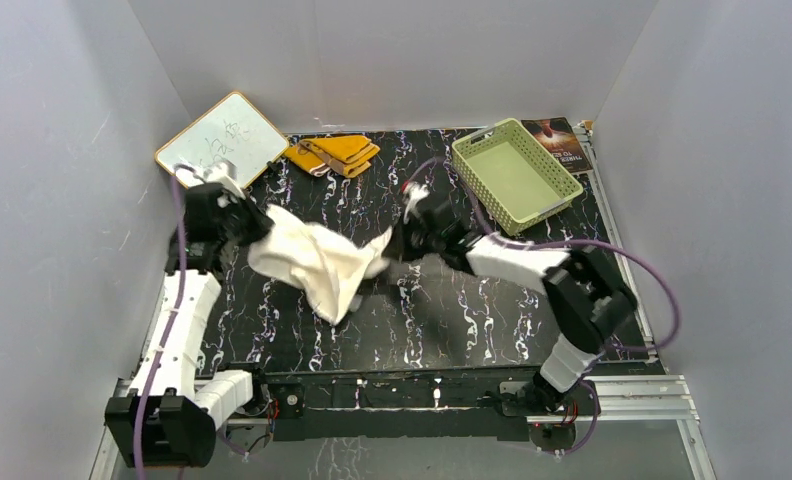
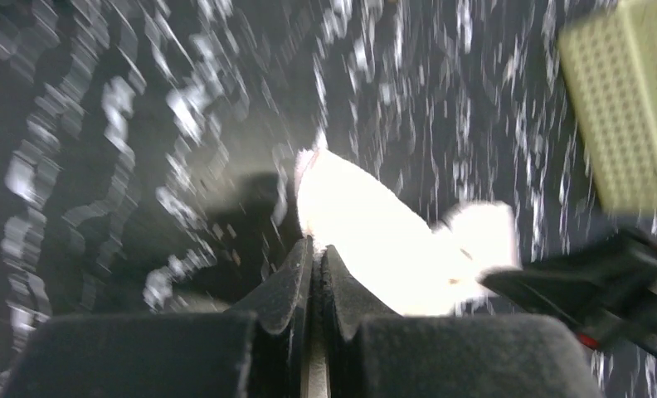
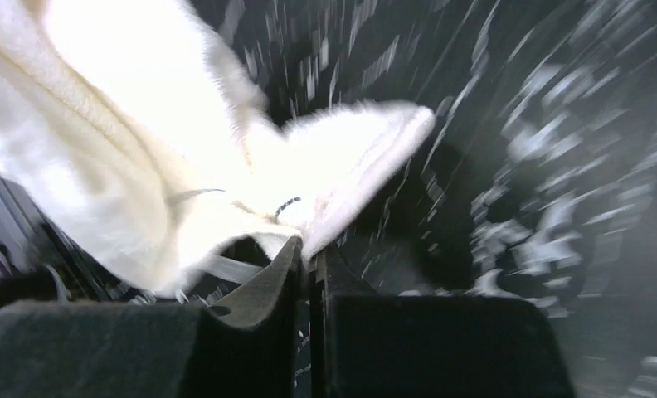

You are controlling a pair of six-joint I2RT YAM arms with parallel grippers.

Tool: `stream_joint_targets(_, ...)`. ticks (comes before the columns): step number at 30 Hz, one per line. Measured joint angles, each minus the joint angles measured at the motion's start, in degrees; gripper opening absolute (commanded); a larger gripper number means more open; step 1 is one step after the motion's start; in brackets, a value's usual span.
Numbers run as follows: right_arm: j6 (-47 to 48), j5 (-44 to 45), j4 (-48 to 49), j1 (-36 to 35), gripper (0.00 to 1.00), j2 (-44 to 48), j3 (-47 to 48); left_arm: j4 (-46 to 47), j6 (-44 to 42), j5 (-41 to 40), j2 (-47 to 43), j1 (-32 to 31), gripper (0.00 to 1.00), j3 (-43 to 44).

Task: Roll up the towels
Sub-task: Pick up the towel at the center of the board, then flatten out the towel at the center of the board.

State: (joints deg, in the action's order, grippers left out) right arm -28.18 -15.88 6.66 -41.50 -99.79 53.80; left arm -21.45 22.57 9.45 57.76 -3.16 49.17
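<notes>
1. The left tool [image 1: 255, 226] is pinching one corner of the cream-white towel [image 1: 317, 262], over the table [image 1: 452, 300] near its left edge. In the left wrist view, its jaws [image 2: 317, 249] are pressing tightly together on the cloth [image 2: 367, 232].
2. The right tool [image 1: 392, 240] is gripping the opposite corner near the middle of the table. Seen from its own wrist, the jaws [image 3: 309, 249] are clamping shut on the towel's edge [image 3: 101, 124].
3. The towel is hanging stretched between the two tools, with its loose part sagging toward the near edge. I cannot tell whether it is touching the table.
4. The mustard-yellow towel [image 1: 334, 152] is lying folded by the far edge, just beside the white board [image 1: 222, 140], which is leaning at the far left corner.
5. A green basket [image 1: 487, 133] is sitting at the far right corner.
</notes>
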Motion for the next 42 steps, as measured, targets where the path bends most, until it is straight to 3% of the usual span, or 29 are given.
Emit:
stream_joint_targets(3,2.84,2.08,-5.68,5.14,0.0,8.5,5.55,0.11,-2.25,-0.74,1.6,6.29,0.0,8.63)
stream_joint_targets(8,7.19,8.52,-6.27,9.07,0.04,24.96,11.41,1.99,-5.07,-5.7,1.18,8.31,0.13,15.13)
stream_joint_targets(9,7.67,9.97,-5.66,8.98,0.24,29.09,9.94,1.86,-5.42,-6.8,0.76,8.44,0.16,14.86)
stream_joint_targets(10,8.07,11.58,-4.76,8.96,0.56,33.33,7.43,1.86,-5.57,-7.69,0.39,8.66,0.26,14.29)
stream_joint_targets(11,8.0,13.03,-4.33,8.72,0.81,36.79,4.5,1.7,-5.7,-8.94,-0.26,8.98,0.42,13.07)
stream_joint_targets(12,7.85,14.86,-4.11,8.63,0.92,40.19,0.94,1.42,-5.99,-9.75,-0.68,9.25,0.62,11.98)
stream_joint_targets(13,7.8,16.76,-4.15,8.85,0.97,43.06,-2.54,1.18,-5.97,-10.45,-1.11,9.53,0.74,10.45)
stream_joint_targets(15,7.63,19.87,-5.25,9.57,0.98,45.46,-8.04,0.68,-5.33,-11.06,-1.64,9.9,0.88,6.34)
stream_joint_targets(16,7.43,21.0,-6.45,9.88,0.98,45.33,-10.05,0.42,-5.03,-10.93,-1.7,10.05,0.9,4.46)
stream_joint_targets(22,6.19,23.54,-15.3,10.49,0.95,36.15,-15.47,-3.5,-3.28,-6.67,0.13,10.14,0.89,-6.25)
stream_joint_targets(25,6.32,22.47,-15.69,10.49,0.93,32.7,-14.93,-3.41,-3.48,-2.58,2.34,10.14,0.8,-5.75)
stream_joint_targets(29,7.21,18.45,-15.28,10.49,0.93,25.2,-10.97,-0.42,-3.5,4.81,10.01,9.11,0.8,-4.7)
stream_joint_targets(35,8.79,14.21,-10.38,10.47,0.9,14.32,-7.3,-1.81,-6.21,6.38,23.67,1.68,0.8,1.77)
stream_joint_targets(42,10.16,10.91,-5.4,10.82,0.86,0.57,-1.49,-3.39,-9.57,5.81,32.79,0.31,0.81,8.85)
